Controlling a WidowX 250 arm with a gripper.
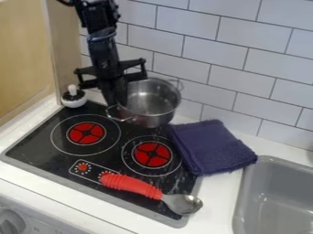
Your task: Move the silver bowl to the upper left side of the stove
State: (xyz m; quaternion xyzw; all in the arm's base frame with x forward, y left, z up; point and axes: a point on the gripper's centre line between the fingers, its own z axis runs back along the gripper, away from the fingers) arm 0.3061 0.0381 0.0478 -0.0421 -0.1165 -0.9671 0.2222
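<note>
1. Camera view: the gripper [116,101], left of upper centre, has its fingers pinching the left rim of the silver bowl [149,107].
2. The bowl is at upper centre, near the dark blue cloth [214,146].

From where I'm standing, I can't make out any readable words, numbers, labels or signs.
</note>
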